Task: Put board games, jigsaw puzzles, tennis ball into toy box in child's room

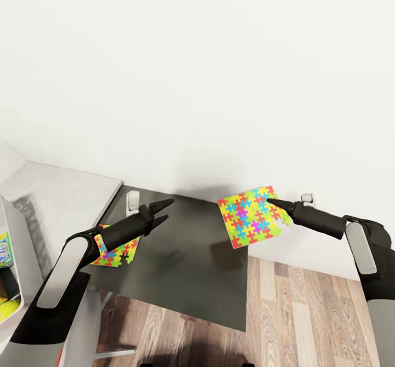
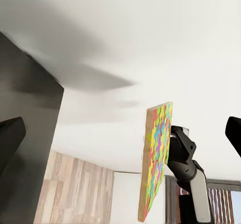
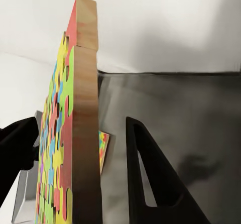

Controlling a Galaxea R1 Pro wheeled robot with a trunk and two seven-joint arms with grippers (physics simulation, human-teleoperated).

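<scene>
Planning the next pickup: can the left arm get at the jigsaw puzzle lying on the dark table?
Probably yes. The left pincer is open and holds nothing, and the second jigsaw puzzle lies flat on the table, right under that forearm. The forearm covers part of it, so its edges can't be fully judged.

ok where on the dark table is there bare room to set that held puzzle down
The dark table is bare across its middle and near edge, between the left gripper and the held jigsaw puzzle in the right gripper. Its left corner is crowded by the second puzzle.

Both arms have light grey forearm shells and black wrists; each black tool (image 1: 162,214) (image 1: 272,201) has two thin pointed fingers.
</scene>
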